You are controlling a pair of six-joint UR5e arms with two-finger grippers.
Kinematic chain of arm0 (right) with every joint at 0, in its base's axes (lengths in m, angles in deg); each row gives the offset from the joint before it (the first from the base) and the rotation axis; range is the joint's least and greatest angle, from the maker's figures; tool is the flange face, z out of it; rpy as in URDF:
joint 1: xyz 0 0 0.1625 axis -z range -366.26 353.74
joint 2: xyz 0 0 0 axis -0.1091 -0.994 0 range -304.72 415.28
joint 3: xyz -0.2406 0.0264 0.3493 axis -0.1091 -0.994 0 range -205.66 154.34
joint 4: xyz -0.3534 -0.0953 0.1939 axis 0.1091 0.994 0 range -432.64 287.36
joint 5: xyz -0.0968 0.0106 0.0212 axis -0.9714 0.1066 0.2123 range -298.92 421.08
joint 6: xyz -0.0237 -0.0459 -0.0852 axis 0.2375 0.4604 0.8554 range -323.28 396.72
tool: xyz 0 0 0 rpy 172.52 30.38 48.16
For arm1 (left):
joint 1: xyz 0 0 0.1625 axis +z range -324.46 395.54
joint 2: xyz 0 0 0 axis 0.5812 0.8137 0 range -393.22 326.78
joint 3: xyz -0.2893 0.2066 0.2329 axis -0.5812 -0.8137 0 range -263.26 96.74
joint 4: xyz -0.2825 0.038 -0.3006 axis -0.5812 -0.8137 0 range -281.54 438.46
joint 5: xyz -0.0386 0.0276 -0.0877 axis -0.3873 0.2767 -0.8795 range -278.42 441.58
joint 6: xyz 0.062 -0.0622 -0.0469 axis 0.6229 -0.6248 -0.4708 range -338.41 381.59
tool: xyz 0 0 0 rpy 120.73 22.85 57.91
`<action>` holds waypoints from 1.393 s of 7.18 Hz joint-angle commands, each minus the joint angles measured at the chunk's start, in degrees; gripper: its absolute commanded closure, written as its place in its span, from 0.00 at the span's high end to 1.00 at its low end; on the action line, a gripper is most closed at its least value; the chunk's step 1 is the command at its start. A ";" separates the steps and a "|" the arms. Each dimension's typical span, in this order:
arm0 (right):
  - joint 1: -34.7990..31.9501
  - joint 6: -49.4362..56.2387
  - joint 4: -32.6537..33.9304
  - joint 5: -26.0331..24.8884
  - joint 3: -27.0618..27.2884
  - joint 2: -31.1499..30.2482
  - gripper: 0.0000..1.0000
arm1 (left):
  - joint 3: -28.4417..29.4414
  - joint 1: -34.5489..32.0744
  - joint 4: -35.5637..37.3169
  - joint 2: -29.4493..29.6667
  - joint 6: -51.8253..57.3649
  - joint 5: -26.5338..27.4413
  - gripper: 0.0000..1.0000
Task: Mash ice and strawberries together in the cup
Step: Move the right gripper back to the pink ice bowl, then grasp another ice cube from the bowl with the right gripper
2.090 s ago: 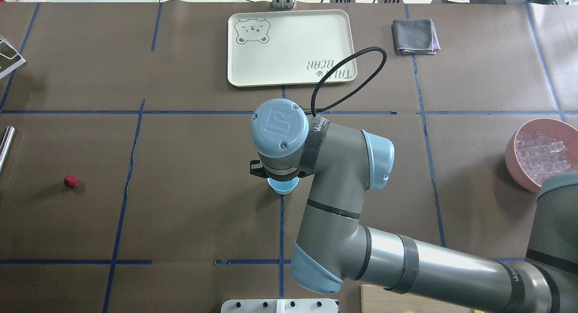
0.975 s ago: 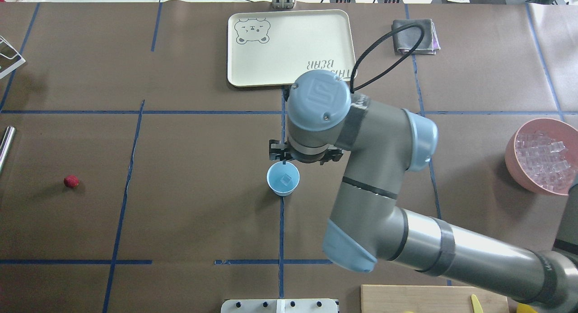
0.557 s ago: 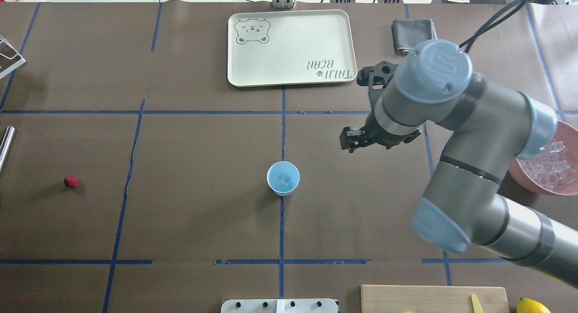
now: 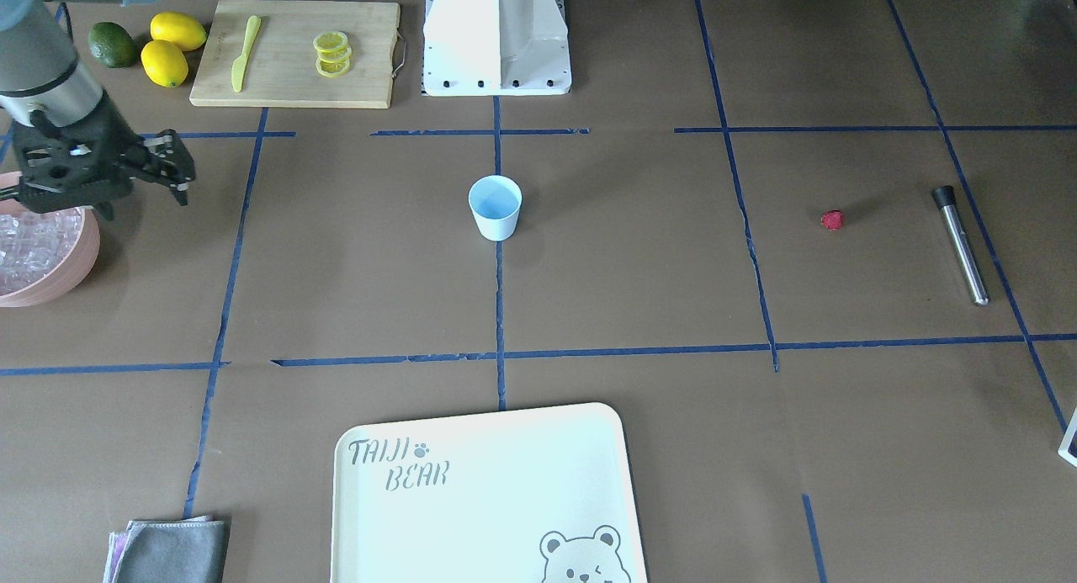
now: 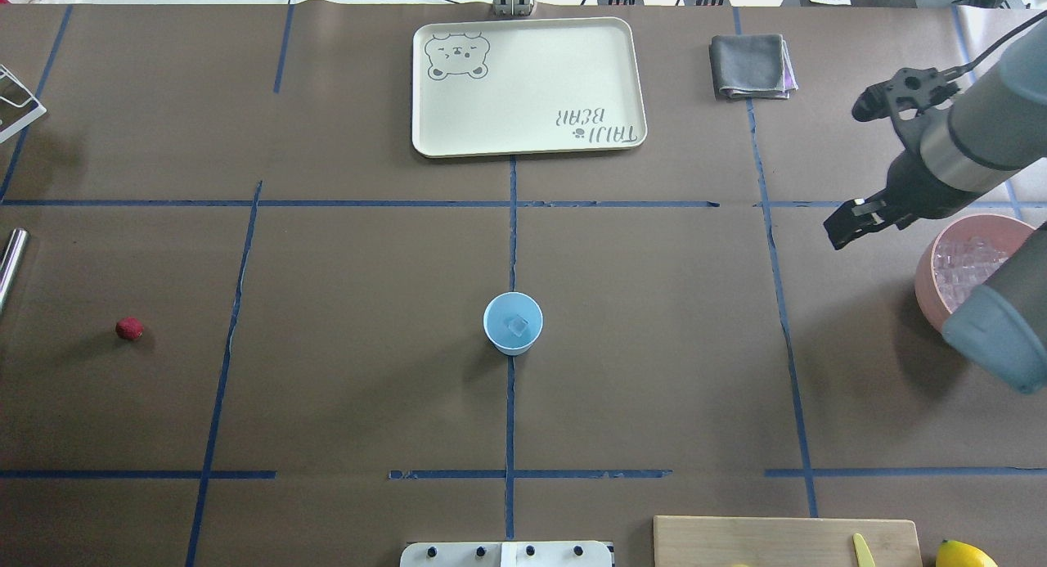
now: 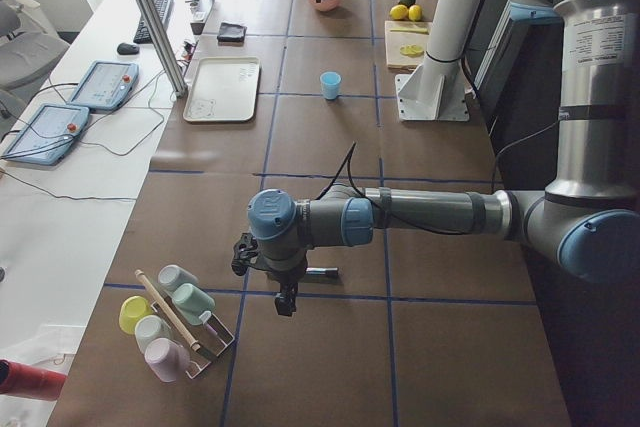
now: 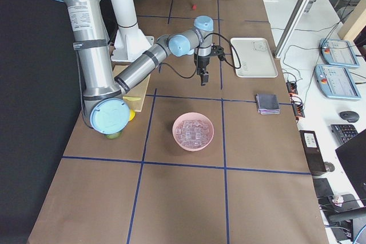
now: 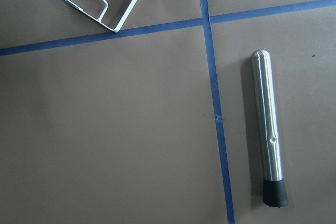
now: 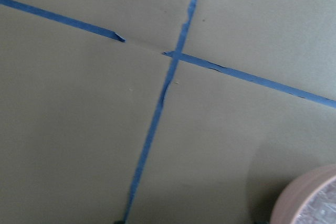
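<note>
Beside round pink bowl [image 4: 82, 259] heaped with clear glassy ice cubes [image 4: 25, 246]: right claw [image 4: 141, 198], fingers parted wide, empty. Left claw [image 6: 285, 302] near cylindrical steel muddler [image 8: 266, 124]; spread cannot be told. Mid-table [image 5: 327, 387]: one small light-blue tapered cup [image 5: 496, 338], upright, single ice cube [image 5: 518, 326] inside. One bumpy red strawberry [image 5: 129, 329] lies alone, well apart, toward robot's left.

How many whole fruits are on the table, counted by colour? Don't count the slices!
Yellow lemons: 2
Green fruit: 1
Red strawberry: 1
Total: 4
</note>
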 commanded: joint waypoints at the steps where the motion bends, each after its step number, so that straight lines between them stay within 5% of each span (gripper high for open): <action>1: -5.41 9.08 -6.76 1.82 -0.32 -9.97 0.85 | -0.05 0.00 -0.02 0.07 0.03 0.00 1.00; 2: -7.17 10.76 -15.09 2.00 -2.85 -14.46 0.85 | -0.05 0.00 -0.02 -0.02 0.03 0.00 1.00; 5: -7.27 12.00 -26.39 1.29 -11.10 -19.25 0.84 | -0.05 0.09 -0.02 0.07 0.12 0.00 1.00; 10: -6.84 12.01 -26.69 0.50 -14.74 -19.78 0.77 | -0.05 0.79 -0.20 0.07 0.12 0.00 1.00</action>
